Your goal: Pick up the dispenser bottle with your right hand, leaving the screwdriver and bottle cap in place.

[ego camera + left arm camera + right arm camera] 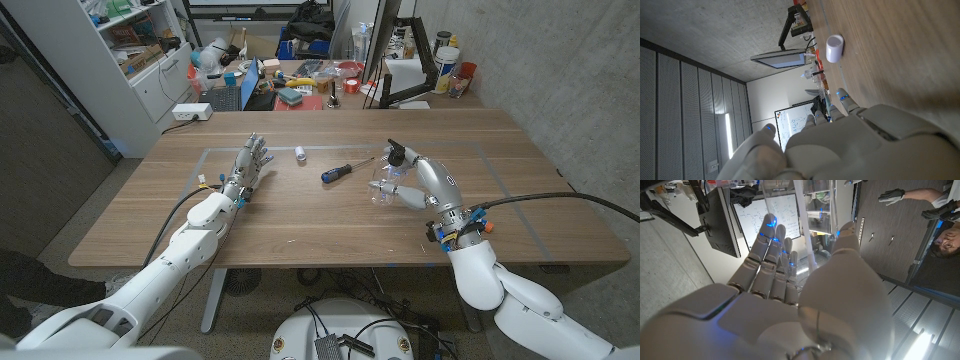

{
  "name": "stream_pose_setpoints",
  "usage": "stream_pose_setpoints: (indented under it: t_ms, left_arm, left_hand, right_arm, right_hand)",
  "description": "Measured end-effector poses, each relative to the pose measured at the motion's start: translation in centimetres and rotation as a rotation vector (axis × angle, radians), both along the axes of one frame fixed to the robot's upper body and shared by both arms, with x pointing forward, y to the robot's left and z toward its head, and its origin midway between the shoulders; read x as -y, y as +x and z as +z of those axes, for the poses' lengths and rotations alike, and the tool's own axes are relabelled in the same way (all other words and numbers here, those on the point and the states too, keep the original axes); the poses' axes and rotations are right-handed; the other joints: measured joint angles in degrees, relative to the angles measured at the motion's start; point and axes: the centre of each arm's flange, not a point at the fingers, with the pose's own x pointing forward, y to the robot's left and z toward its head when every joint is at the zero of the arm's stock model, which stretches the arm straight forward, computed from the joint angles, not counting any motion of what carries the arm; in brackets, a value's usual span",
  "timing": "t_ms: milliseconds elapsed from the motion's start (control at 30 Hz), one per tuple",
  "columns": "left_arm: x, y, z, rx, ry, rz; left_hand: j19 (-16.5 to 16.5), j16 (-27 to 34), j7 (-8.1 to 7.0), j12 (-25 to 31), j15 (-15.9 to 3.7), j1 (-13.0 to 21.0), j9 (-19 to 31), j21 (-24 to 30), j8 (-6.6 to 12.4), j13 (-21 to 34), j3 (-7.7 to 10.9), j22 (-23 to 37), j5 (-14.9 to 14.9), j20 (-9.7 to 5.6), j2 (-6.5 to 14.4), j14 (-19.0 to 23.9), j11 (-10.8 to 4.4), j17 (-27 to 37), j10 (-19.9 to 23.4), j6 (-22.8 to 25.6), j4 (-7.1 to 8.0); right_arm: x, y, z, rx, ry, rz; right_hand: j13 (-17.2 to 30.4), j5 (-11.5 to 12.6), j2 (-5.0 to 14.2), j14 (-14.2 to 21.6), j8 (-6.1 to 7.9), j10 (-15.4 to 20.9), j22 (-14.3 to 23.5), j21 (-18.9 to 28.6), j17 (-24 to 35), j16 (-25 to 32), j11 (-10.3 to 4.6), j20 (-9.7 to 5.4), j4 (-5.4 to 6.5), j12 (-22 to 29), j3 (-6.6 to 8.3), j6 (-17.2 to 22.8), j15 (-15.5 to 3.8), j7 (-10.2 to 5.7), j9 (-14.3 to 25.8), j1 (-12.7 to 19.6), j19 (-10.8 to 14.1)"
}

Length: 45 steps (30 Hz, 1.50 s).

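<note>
In the head view the clear dispenser bottle (pixel 386 186) with a black pump top sits in my right hand (pixel 425 186), right of the table's middle. The right wrist view shows the clear bottle (pixel 816 215) between the fingers (pixel 771 245) and the thumb. Whether its base touches the table, I cannot tell. The screwdriver (pixel 345 169), blue-handled, lies on the wood just left of the bottle. Farther left lies the small white bottle cap (pixel 300 154), also seen as the cap (pixel 835 48) in the left wrist view. My left hand (pixel 246 165) holds nothing, fingers stretched out above the table.
The wooden table (pixel 300 225) has bare wood toward its front edge. Beyond its far edge stand a cluttered desk (pixel 300 85), a white cabinet (pixel 150 70) and a monitor arm (pixel 405 60). A person (pixel 942 235) is at the edge of the right wrist view.
</note>
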Motion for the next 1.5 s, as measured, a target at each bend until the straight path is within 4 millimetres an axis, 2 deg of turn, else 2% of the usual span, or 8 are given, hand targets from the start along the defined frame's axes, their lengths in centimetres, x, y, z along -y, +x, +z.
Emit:
stream_pose_setpoints:
  t_ms: [1200,1500]
  left_arm:
    - [0.2,-0.3,0.0,0.001,0.004,0.006]
    - [0.4,-0.4,0.0,0.002,0.008,0.006]
  left_hand:
    - [0.0,0.0,0.0,0.0,0.0,0.0,0.0,-0.23,0.0,0.0,0.01,0.0,0.0,0.0,0.0,0.0,0.0,0.0,0.0,0.0,0.0]
    - [0.0,0.0,0.0,0.0,0.0,0.0,0.0,-0.23,0.0,0.0,-0.41,0.0,0.0,0.0,0.0,0.0,0.0,0.0,0.0,0.0,-0.06]
  right_arm:
    - [0.7,-0.2,1.8,0.107,0.053,0.005]
    - [1.0,-0.4,2.3,0.135,0.062,0.0]
  right_hand:
    - [0.79,-0.22,-0.48,0.47,0.44,0.39,0.0,1.76,1.0,-0.15,0.22,-0.59,0.0,0.36,0.0,0.21,0.46,-0.03,-0.01,0.48,-0.64]
    - [0.9,-0.25,-0.76,0.82,1.06,0.51,0.0,2.77,1.33,-0.22,0.12,-0.58,0.0,0.45,0.0,0.5,0.41,0.11,-0.01,0.76,-0.65]
